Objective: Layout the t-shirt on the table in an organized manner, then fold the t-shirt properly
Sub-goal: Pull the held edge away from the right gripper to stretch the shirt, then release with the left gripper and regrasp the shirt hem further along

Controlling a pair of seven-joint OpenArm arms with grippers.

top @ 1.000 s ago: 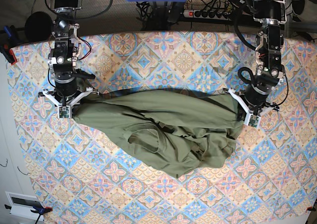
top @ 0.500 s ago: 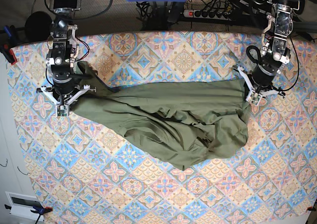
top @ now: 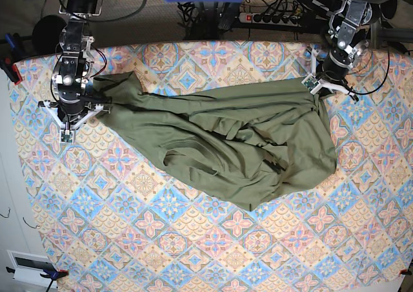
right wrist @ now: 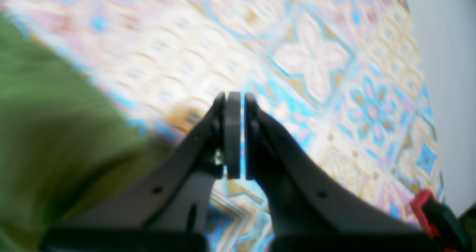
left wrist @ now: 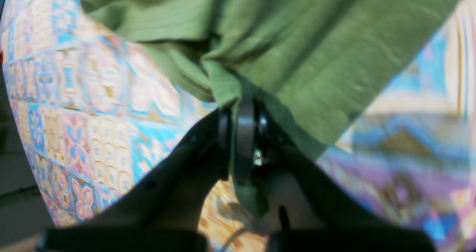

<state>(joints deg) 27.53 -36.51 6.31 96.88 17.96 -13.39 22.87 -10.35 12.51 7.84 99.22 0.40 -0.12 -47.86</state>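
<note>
Still in the spreading-out stage: left gripper (left wrist: 241, 110) pinches the t-shirt (top: 226, 143) edge, right gripper (right wrist: 234, 107) is clenched on nothing over the desk (top: 193, 253), so next it regrabs the hem.

Base looks straight down; wrist views close, sharing the table (top: 193, 253).

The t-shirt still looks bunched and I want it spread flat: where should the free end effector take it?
Judging by the lie, grip the t-shirt at its loose corner near the right end effector, coming from that table edge; the cloth thins to one reachable flap there.
</note>
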